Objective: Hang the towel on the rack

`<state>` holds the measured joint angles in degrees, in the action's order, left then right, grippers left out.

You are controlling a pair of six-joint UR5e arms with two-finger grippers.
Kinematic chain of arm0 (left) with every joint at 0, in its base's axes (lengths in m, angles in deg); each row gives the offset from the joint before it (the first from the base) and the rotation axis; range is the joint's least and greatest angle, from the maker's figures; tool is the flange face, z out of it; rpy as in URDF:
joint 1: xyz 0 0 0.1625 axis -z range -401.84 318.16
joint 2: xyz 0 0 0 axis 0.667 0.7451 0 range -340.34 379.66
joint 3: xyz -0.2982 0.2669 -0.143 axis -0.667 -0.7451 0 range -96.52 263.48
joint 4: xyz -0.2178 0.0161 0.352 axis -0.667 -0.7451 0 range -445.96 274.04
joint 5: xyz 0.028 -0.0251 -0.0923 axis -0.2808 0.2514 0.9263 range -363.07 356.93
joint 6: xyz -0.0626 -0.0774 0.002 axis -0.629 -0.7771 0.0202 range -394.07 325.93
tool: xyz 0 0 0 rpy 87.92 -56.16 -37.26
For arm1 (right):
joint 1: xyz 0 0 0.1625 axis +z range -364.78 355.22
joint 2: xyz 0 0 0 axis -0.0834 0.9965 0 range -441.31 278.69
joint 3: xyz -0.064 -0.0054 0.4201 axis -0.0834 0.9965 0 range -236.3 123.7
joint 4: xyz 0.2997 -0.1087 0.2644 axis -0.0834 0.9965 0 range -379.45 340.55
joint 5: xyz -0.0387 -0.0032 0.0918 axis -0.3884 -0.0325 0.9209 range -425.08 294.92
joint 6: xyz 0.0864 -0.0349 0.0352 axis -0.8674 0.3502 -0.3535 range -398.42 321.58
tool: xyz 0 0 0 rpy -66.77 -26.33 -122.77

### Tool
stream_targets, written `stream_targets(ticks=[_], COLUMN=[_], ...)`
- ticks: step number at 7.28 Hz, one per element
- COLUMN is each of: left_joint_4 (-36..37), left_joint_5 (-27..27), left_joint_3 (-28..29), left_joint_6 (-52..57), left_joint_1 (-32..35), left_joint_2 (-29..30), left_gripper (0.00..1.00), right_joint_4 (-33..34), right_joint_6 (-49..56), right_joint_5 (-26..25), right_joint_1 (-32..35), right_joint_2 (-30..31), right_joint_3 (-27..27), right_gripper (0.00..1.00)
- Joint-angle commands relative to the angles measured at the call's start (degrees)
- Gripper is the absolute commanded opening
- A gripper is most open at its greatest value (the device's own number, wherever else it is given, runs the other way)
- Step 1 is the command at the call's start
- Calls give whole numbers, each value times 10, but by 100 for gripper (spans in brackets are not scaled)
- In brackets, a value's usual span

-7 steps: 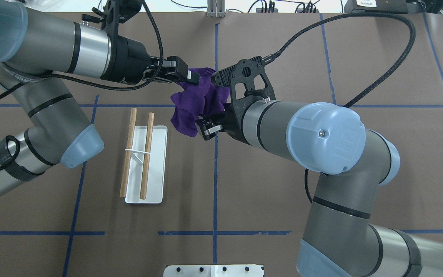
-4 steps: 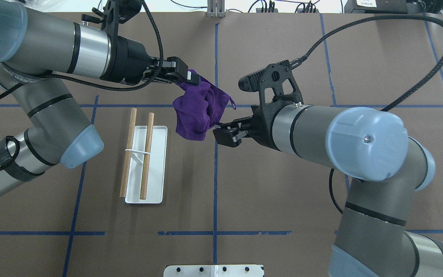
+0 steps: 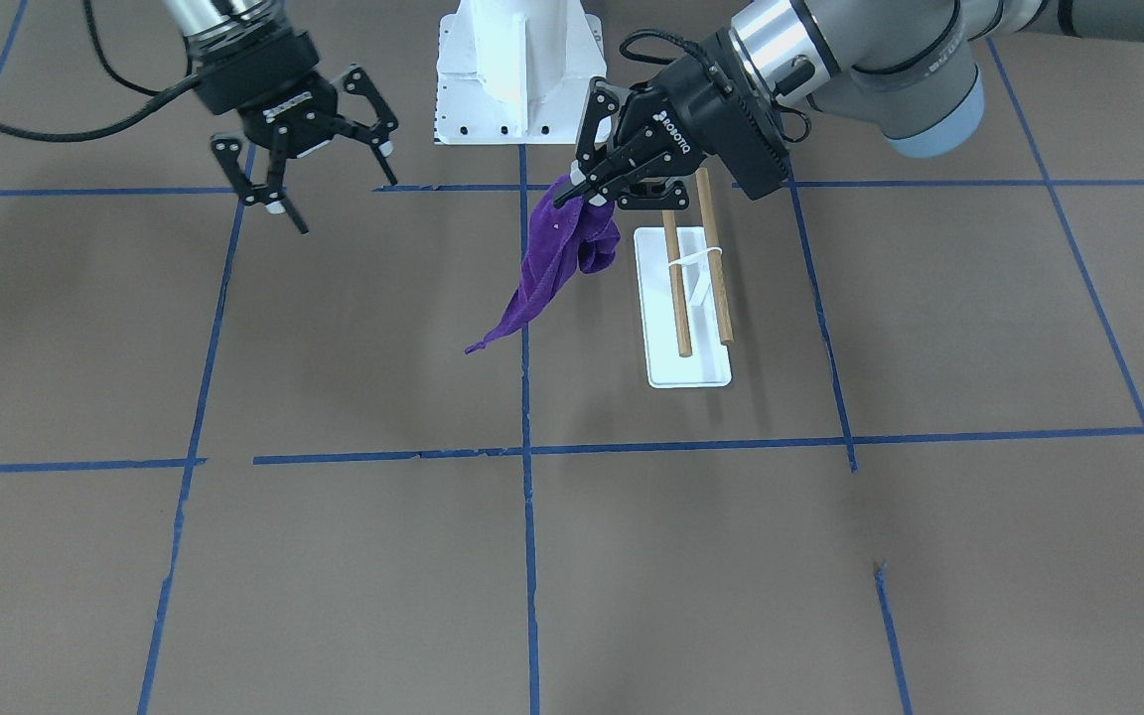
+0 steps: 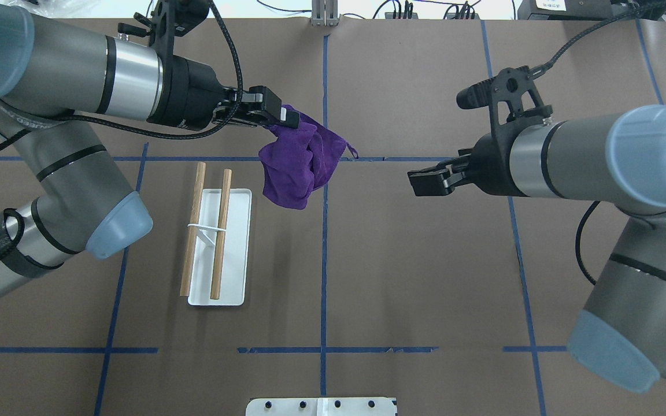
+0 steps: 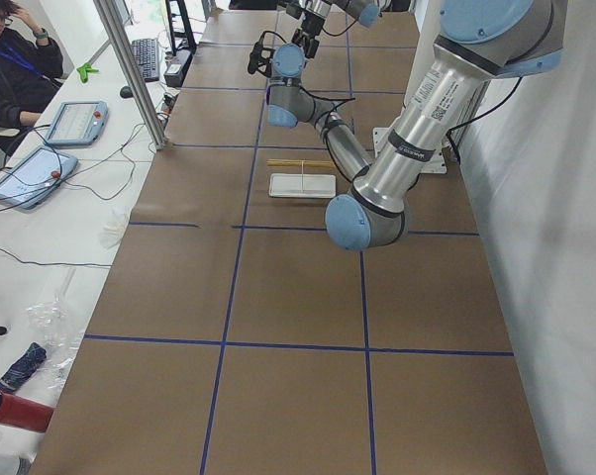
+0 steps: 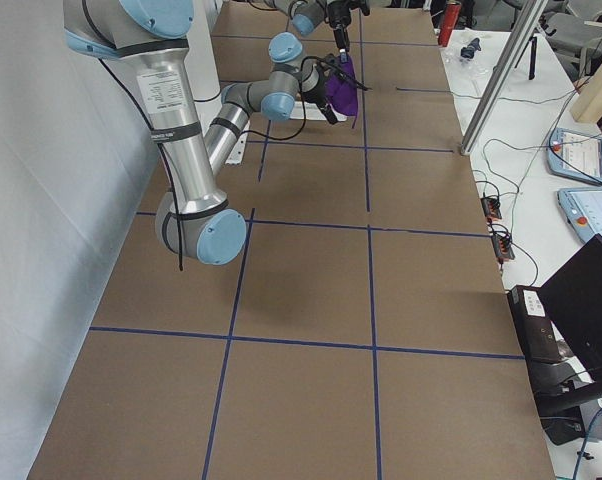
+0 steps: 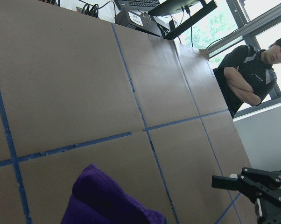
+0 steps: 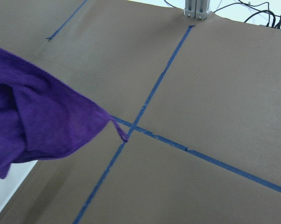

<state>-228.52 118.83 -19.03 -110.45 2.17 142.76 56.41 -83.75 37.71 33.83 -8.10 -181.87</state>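
The purple towel (image 4: 295, 167) hangs bunched from my left gripper (image 4: 287, 118), which is shut on its top edge, in the air just beyond the far end of the rack. It shows the same way in the front view, towel (image 3: 562, 253) under the left gripper (image 3: 582, 194). The rack has a white base (image 4: 235, 248) and two wooden dowels (image 4: 221, 231) and stands on the table, bare. My right gripper (image 3: 334, 189) is open and empty, well apart from the towel; it also shows in the overhead view (image 4: 420, 182).
The large white metal pedestal (image 3: 517, 70) stands at the robot's side of the table. Blue tape lines (image 4: 324, 260) cross the brown table. An operator (image 5: 11, 59) sits at the far side with tablets (image 5: 75, 124).
My right gripper has drawn back from the towel, far to the right, with jaws open. The towel now hangs from the left gripper alone, which has hardly moved.
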Motion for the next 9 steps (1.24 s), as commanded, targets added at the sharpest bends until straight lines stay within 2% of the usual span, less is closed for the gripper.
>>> stream_targets(ticks=[1, 2, 4, 6, 7, 9], left_joint_4=[9, 69, 232, 317, 353, 440], left_joint_5=[-122, -184, -237, -290, -297, -298], left_joint_3=[-31, -55, -115, -135, -155, -207], left_joint_6=[-2, -1, 5, 29, 30, 31], left_joint_1=[-69, -100, -115, -124, -128, -132], left_joint_2=[-40, -42, -42, -44, -65, -98], left_gripper=[0, 0, 0, 0, 0, 0], right_joint_4=[19, 72, 167, 275, 302, 301], right_joint_6=[52, 81, 132, 305, 350, 374], right_joint_5=[114, 141, 143, 143, 145, 205], right_joint_1=[110, 150, 191, 268, 303, 349], right_joint_2=[46, 47, 48, 50, 51, 72], right_joint_3=[10, 9, 14, 28, 46, 93], right_gripper=[100, 100, 100, 100, 100, 100])
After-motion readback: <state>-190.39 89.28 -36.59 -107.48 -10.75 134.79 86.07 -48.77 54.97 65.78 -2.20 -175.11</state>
